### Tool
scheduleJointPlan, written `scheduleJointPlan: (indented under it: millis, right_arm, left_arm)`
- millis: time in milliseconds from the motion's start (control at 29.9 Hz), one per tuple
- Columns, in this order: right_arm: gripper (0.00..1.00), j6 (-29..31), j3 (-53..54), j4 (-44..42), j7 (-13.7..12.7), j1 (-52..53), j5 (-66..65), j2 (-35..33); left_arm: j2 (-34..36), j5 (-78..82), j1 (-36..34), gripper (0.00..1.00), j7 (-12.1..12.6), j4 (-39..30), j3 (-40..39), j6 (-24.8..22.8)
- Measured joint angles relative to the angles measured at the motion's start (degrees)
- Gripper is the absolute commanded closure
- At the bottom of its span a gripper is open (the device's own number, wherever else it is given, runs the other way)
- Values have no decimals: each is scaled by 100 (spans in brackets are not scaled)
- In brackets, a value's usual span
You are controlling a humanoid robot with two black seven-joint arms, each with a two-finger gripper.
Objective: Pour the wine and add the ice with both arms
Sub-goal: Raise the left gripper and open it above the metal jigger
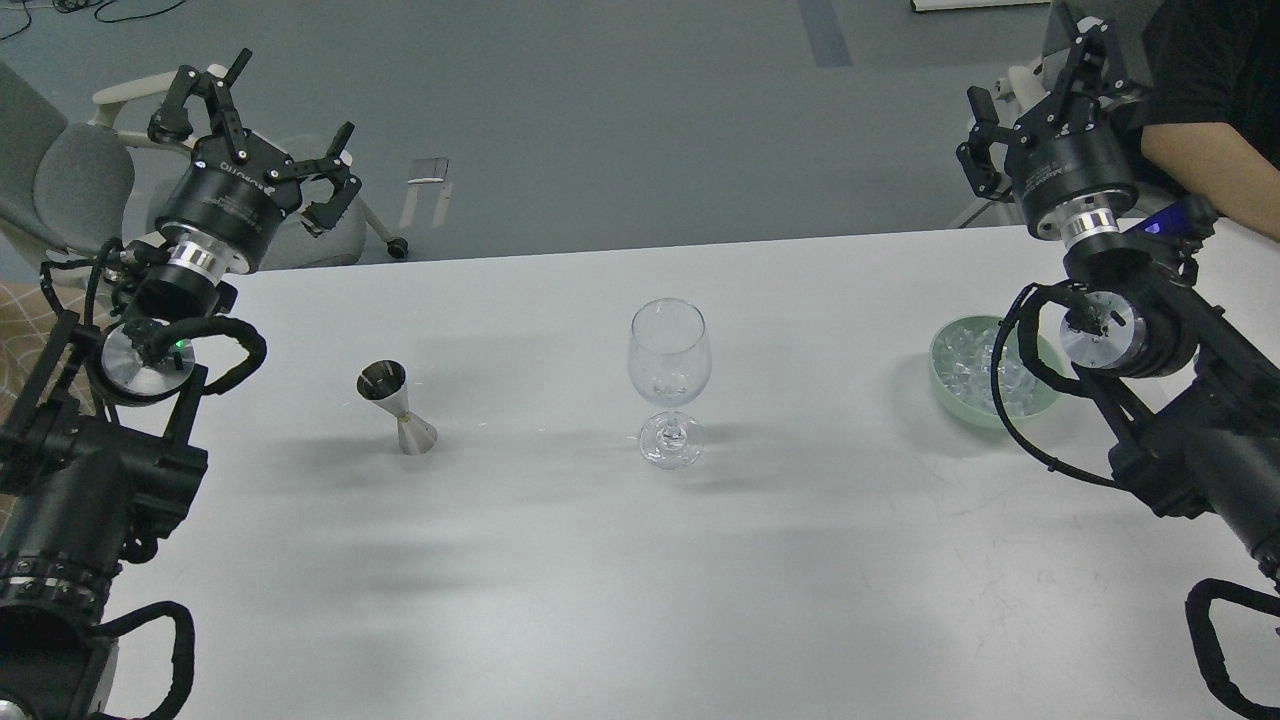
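Ice (985,362) sits in green bowl (950,385), right of wine glass (669,380). Right gripper (1035,85) hangs above the bowl, well apart, jaws spread. Left gripper (275,125) jaws wide, empty.

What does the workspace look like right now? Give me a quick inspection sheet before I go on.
Surface: white table, bare and faintly scuffed at the front.
Job's things: stemmed glass upright at centre, looks empty; steel jigger upright to its left; green bowl of ice to its right, partly hidden by the right arm.
Clutter: nothing seen.
Grippers: left pincer open, raised, holding nothing; right pincer raised, fingers apart, holding nothing.
Cables: black loops at both wrists; the right cable hangs in front of the bowl.
Surroundings: grey chair behind left; a person's forearm at right.
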Motion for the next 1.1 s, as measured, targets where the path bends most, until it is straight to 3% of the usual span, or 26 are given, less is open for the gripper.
scheduleJointPlan:
  millis: [636, 903, 1104]
  right_arm:
    - [0, 77, 2, -157, -10, -148, 23, 47]
    - [0, 91, -3, -106, -56, -123, 34, 144]
    - [0, 138, -4, -95, -57, -149, 35, 146]
  left_arm:
    - [-176, -40, -122, 2, -140, 587, 72, 0]
    - [-397, -52, -122, 2, 84, 507, 73, 0]
    - [-498, -11, -132, 2, 110, 503, 79, 0]
